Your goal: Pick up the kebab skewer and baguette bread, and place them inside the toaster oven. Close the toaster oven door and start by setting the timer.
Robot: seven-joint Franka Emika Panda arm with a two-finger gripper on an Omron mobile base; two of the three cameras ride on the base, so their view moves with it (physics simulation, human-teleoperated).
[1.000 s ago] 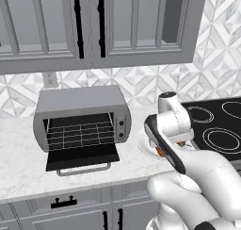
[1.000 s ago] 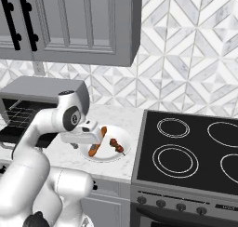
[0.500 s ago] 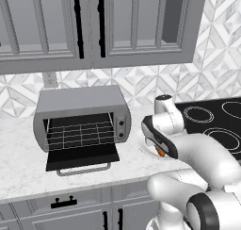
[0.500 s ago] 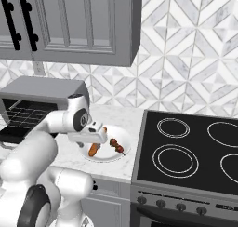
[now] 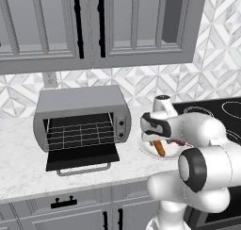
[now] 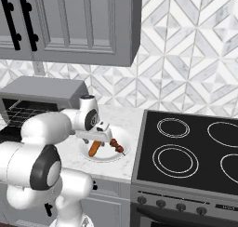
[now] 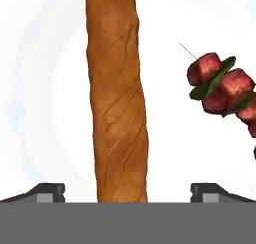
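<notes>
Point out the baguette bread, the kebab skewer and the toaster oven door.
baguette bread (image 7: 117, 113): hand view, middle of the loaf.
kebab skewer (image 7: 222, 88): hand view, a meat chunk.
toaster oven door (image 5: 82, 157): left base view, the dropped-open panel.

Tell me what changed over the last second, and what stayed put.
The white arm lowered its open two-finger gripper onto the white plate, now straddling the orange-brown baguette bread. Nothing was gripped or released. The red-brown kebab skewer, bread and open grey toaster oven stayed where they were.
</notes>
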